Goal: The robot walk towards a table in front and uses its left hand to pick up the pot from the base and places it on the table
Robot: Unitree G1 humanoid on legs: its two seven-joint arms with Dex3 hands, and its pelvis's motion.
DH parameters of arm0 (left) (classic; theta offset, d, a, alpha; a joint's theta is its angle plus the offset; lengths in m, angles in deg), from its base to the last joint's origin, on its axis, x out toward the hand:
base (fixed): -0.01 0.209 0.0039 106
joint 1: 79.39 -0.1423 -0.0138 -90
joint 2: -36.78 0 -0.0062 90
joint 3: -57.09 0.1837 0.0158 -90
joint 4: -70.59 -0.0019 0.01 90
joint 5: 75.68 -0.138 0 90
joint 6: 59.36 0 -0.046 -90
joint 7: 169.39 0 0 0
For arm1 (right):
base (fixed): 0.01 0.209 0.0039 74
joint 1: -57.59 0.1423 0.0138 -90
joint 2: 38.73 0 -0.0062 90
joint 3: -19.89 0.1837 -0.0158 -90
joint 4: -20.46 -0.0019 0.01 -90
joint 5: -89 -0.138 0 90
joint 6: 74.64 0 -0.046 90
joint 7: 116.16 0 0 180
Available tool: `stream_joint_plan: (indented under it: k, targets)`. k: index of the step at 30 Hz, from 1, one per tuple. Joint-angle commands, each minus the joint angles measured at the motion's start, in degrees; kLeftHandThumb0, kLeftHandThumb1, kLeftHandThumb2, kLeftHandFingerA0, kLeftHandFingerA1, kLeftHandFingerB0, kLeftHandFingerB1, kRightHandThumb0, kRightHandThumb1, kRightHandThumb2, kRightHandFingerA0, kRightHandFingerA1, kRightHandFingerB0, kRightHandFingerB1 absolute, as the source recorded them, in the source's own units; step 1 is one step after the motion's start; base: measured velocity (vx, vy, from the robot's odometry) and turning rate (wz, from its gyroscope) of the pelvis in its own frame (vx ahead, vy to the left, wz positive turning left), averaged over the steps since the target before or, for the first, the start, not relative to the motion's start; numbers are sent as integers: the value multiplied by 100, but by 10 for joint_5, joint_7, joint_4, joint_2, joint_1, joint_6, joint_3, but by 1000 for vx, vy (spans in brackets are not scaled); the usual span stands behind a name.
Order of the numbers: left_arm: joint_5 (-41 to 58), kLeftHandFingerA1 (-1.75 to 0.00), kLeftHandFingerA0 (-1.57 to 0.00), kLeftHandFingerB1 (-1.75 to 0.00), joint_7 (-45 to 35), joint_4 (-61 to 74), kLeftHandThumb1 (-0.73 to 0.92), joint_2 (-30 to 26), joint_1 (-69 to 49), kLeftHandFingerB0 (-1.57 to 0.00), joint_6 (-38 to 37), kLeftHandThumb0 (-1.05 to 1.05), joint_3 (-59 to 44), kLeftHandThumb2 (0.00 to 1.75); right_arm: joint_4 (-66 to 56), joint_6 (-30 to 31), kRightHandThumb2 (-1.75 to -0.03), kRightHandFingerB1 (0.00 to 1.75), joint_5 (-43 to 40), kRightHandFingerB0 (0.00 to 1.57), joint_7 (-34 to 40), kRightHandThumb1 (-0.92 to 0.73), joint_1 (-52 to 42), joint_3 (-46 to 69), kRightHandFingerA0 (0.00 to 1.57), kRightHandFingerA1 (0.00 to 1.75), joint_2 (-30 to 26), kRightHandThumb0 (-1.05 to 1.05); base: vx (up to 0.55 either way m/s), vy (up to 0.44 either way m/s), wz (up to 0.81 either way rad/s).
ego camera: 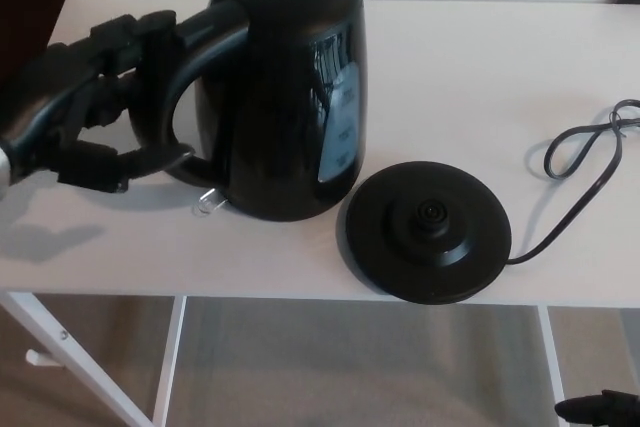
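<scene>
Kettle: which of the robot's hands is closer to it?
Left. The left hand is open at the kettle's handle; the right hand sits far off, below the table edge.

The left hand (100, 102) is matte black, with thick, blocky fingers (92, 169); its dark forearm (28, 119) carries a pale silvery patch; the right hand (600, 408) shows only as a black sliver.

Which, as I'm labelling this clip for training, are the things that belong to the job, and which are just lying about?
Belong to the job:
- pot
- base
- left hand, open at the pot's handle
- table

Just lying about:
- power cord trailing from the base
- small pale object by the pot's foot
</scene>
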Motion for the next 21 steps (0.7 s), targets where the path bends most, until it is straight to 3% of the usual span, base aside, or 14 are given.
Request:
stream_joint_plan:
  k: [1, 8, 9, 11, 14, 17, 19, 21]
  targets:
    - [57, 0, 0, 0, -106, 15, 52, -37, -10, 0, 4, -88, -31, 55, -6, 10, -57, 50, 4, 69, 6, -55, -11, 2, 86, 54, -13, -45, 0, 0, 0]
    - [153, 0, 0, 0, -140, 27, 51, -61, -43, 0, -9, -100, -222, 63, -2, 13, -57, 49, 4, 68, 6, -55, -5, -1, 85, 54, -10, -42, 0, 0, 0]
    - [166, 0, 0, 0, -145, 29, 57, -66, -54, 0, -12, -103, -259, 60, -3, 13, -57, 49, 8, 68, 7, -55, -7, -3, 85, 53, -12, -44, 0, 0, 0]
    - [169, 0, 0, 0, -150, 30, 57, -66, -58, 0, -11, -103, -276, 60, -3, 13, -57, 49, 10, 68, 8, -55, -8, -5, 85, 53, -13, -44, 0, 0, 0]
    - [229, 0, 0, 0, -190, 10, 54, -81, -142, 0, 3, -99, -447, 59, 14, 6, -57, 48, 20, 68, 9, -57, -15, -17, 85, 53, -10, -45, 0, 0, 0]
    - [235, 0, 0, 0, -196, 8, 54, -79, -149, 0, 3, -99, -460, 59, 16, 5, -57, 48, 20, 68, 10, -57, -14, -19, 85, 53, -10, -45, 0, 0, 0]
    - [255, 0, 0, 0, -214, -8, 53, -11, -280, 0, -31, -99, -575, 62, 23, 2, -57, 48, 21, 68, 7, -56, -27, -21, 85, 53, -17, -45, 0, 0, 0]
    - [254, 0, 0, 0, -253, 0, 54, 48, -392, 0, -65, -97, -618, 59, 33, 1, -57, 48, 19, 68, 3, -57, -32, -22, 84, 52, -16, -45, 0, 0, 0]
